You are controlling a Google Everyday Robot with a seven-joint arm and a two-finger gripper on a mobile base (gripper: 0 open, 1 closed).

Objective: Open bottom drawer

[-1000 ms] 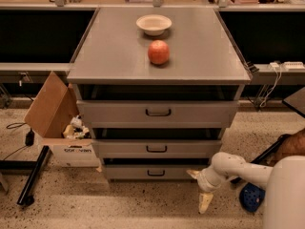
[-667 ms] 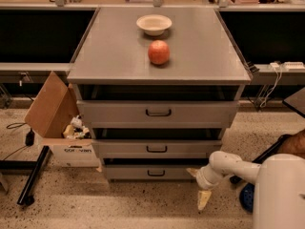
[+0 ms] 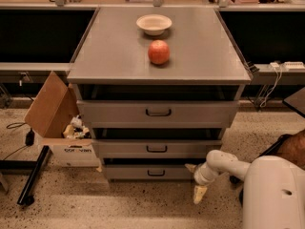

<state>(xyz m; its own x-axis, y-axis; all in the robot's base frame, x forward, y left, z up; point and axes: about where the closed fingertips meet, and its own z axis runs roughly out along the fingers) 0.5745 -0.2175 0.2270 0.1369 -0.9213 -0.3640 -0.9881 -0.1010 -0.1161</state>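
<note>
My gripper, jaws spread open at lower right, sits beside the bottom drawer, its loop handle lying leftward.

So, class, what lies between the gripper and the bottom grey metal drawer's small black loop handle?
Camera view: only bare front of the bottom drawer, from its black loop handle to the gripper at its right end.
</note>
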